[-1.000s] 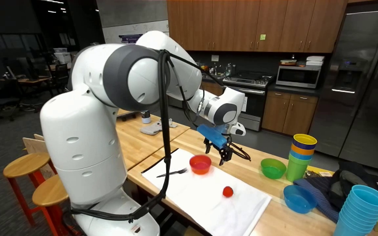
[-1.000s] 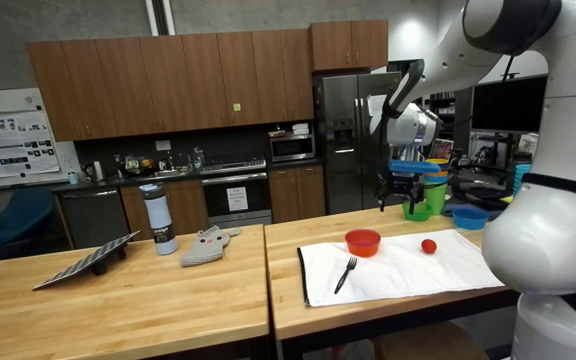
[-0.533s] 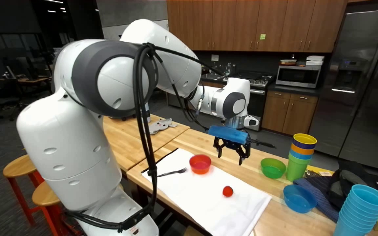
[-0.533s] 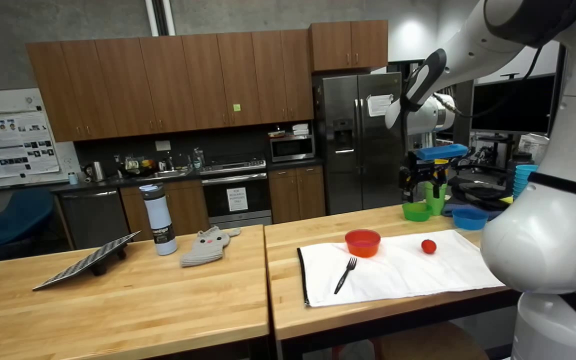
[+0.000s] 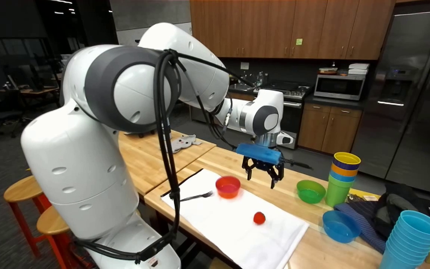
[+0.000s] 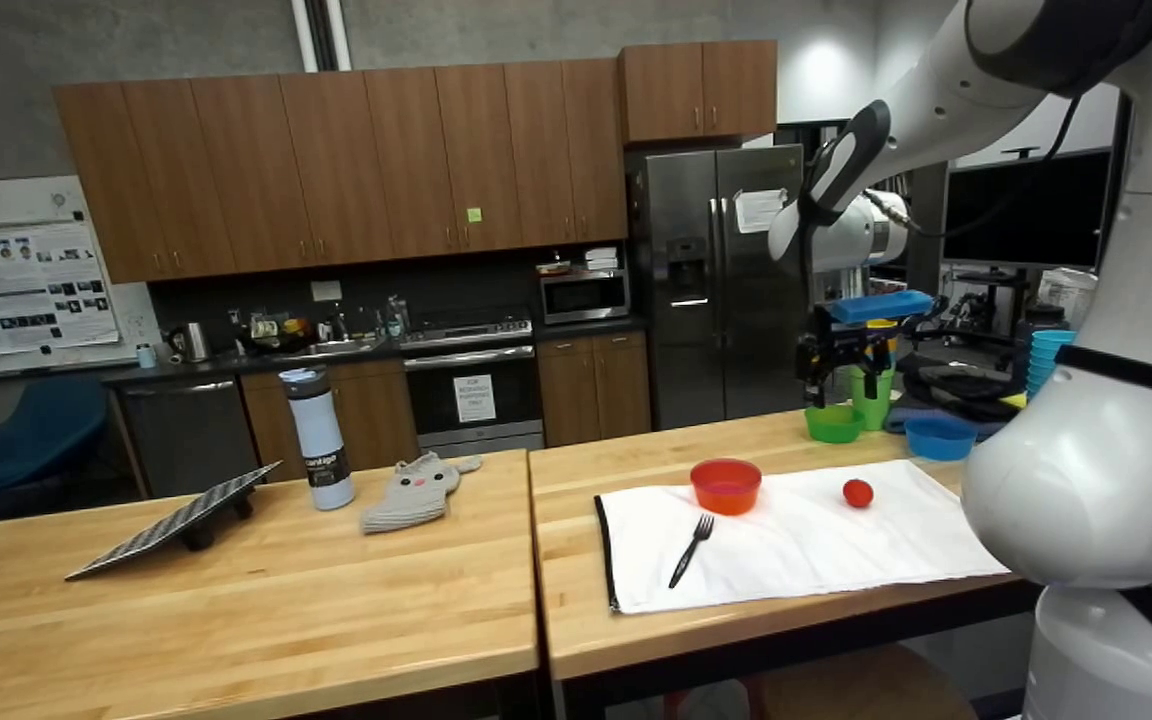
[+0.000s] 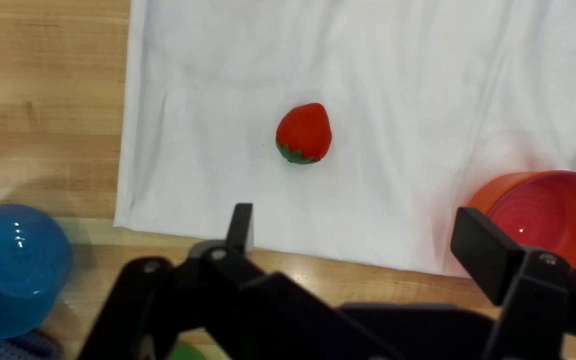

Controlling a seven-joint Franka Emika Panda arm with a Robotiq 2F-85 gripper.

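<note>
My gripper (image 7: 353, 220) hangs above the wooden table with its black fingers spread wide and nothing between them. In an exterior view the gripper (image 5: 261, 181) points down, beyond the far edge of a white cloth (image 5: 233, 224). A red strawberry with a green leafy cap (image 7: 304, 134) lies on that cloth, ahead of the fingertips in the wrist view. Near the right finger in that view shows a red bowl (image 7: 528, 220), lower down and partly hidden. Beside the bowl rests a black fork (image 6: 693, 548). The green bowl (image 5: 311, 191) stands on bare wood past the gripper.
A blue bowl (image 5: 340, 226) sits close to a stack of coloured cups (image 5: 340, 186). Light-blue cups (image 5: 411, 239) are stacked nearer the corner. On the adjoining table are a bottle (image 6: 318, 440), a grey knitted mitt-like item (image 6: 416, 495) and a tilted dark panel (image 6: 176, 520).
Over the first half second my gripper moved right in both exterior views and turned from a tilt to pointing down. Since then it has barely shifted. The objects on the table stayed put.
</note>
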